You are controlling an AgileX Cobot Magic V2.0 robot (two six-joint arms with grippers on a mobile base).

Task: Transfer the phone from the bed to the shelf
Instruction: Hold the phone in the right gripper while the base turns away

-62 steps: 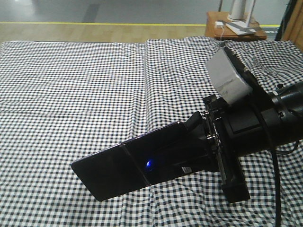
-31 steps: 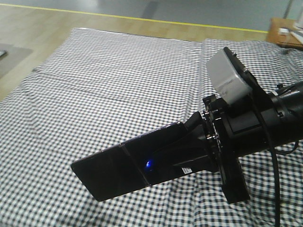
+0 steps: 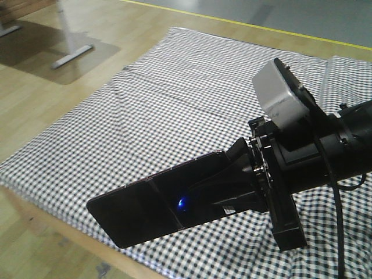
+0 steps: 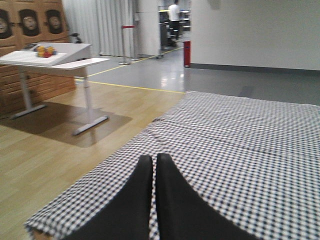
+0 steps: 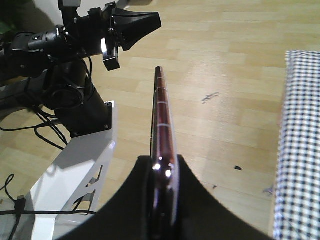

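Right gripper (image 3: 235, 186) is clamped on one end of the phone (image 3: 154, 209). In the wrist view the jaws close on its two faces, and the slab runs out edge-on from between the black fingers, pinkish rim showing. The phone is held in the air, glossy face up and tilted, with its free end pointing left and near. A small blue light (image 3: 182, 202) glints near the crease, and the white sticker (image 3: 229, 208) sits close to the gripped end. It hangs above the floor, short of the near edge of the bed (image 3: 186, 87), touching nothing but the jaws. Bare wooden floor (image 3: 52, 110) lies to the left and below. Left gripper (image 4: 154, 167) is empty, its two fingers pressed together with only a thin seam between, hovering over the floor in front of the checked sheet. A white desk (image 4: 50, 57) stands far left across the floor. A wooden shelf unit shows behind it. Judgement: the pick-up is done and the phone is clear of the bed. Carrying it to the shelf and setting it down are both left, so the task is roughly half done. The grip looks firm, though it holds one end only.
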